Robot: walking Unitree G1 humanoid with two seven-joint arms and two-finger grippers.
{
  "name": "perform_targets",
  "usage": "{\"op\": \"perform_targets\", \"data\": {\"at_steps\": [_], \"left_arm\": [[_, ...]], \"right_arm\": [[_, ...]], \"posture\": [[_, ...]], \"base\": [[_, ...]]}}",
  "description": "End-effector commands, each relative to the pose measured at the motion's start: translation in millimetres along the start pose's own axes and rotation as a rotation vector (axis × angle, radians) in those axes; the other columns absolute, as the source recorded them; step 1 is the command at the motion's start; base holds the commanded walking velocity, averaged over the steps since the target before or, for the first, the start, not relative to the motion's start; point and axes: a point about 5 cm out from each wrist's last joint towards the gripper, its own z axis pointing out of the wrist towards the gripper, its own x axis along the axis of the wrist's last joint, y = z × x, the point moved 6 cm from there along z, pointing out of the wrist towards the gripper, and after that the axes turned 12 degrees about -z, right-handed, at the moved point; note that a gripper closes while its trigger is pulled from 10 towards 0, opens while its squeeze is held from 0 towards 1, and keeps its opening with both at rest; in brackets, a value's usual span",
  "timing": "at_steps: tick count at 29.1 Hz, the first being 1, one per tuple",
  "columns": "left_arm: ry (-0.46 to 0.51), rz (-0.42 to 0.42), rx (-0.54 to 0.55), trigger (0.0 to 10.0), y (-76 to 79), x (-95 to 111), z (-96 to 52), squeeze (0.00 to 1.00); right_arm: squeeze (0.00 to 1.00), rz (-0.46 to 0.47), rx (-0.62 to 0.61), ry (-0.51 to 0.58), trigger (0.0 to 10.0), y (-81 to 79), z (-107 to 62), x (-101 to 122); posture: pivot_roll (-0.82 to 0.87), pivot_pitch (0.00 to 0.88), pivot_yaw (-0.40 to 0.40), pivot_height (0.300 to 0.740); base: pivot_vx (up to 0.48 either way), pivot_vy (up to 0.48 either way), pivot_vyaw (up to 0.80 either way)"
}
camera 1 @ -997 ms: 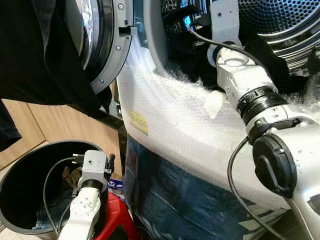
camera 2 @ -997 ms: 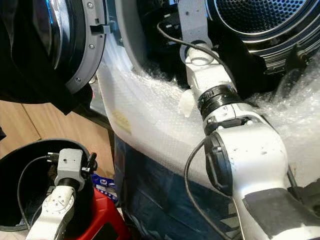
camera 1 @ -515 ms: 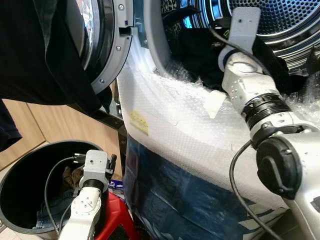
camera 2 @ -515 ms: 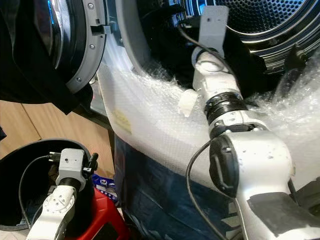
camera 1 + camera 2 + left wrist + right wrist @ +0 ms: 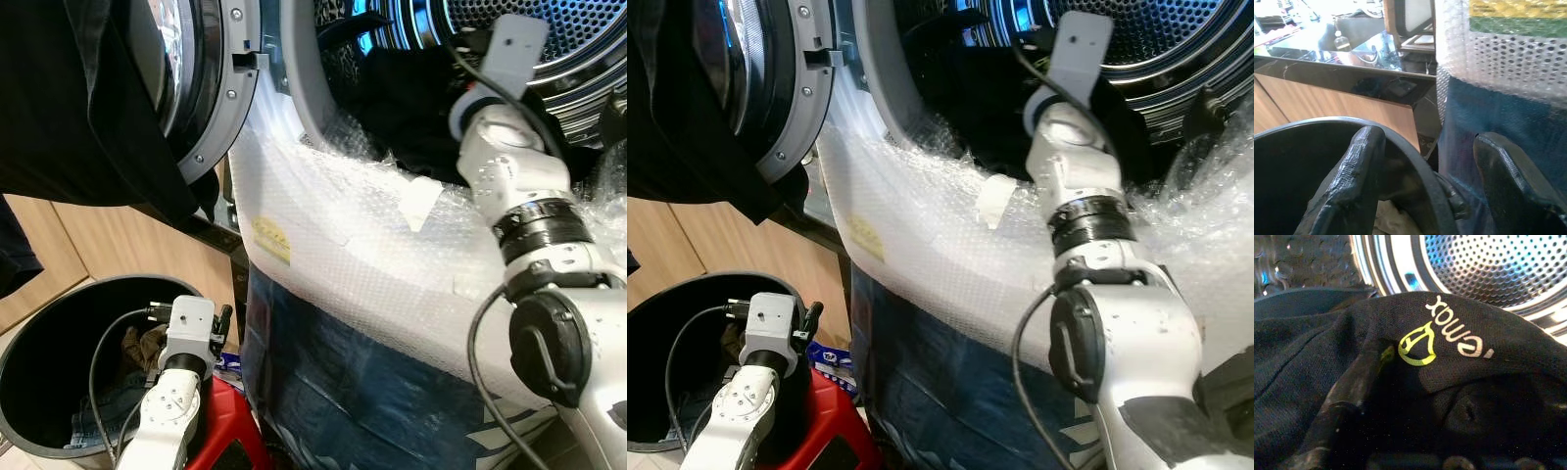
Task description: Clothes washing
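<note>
The washer [image 5: 323,245] stands wrapped in bubble wrap, its door [image 5: 201,88] swung open. The right arm reaches into the drum [image 5: 1488,269]. The right gripper [image 5: 1400,396] sits buried in a black garment [image 5: 1312,357] at the drum mouth; 1 finger [image 5: 1347,391] lies under the cloth, and I cannot tell whether the fingers grip it. The garment bears a yellow-green logo [image 5: 1418,345] and white lettering. The left gripper [image 5: 1425,166] hangs released beside the washer's lower front, its 2 fingers spread across the rim of a black bin [image 5: 59,323]. Clothes [image 5: 142,343] lie inside the bin.
</note>
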Motion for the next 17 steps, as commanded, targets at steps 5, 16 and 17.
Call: {"op": "perform_targets", "data": {"at_steps": [5,16,17], "left_arm": [[-0.006,0.001,-0.019,10.0,3.9,1,-2.4,0.00],[-0.009,0.004,-0.007,10.0,-0.7,1,-4.8,0.00],[-0.009,0.004,-0.007,10.0,-0.7,1,-4.8,0.00]], "right_arm": [[1.00,0.054,0.009,-0.010,10.0,6.8,-12.3,1],[0.00,0.091,0.105,0.020,10.0,11.0,-59.1,19],[0.00,0.091,0.105,0.020,10.0,11.0,-59.1,19]], "posture": [[0.03,0.052,-0.024,0.740],[0.01,0.065,-0.022,0.740],[0.01,0.065,-0.022,0.740]], "base": [[0.000,0.000,0.00],[0.000,0.000,0.00],[0.000,0.000,0.00]]}}
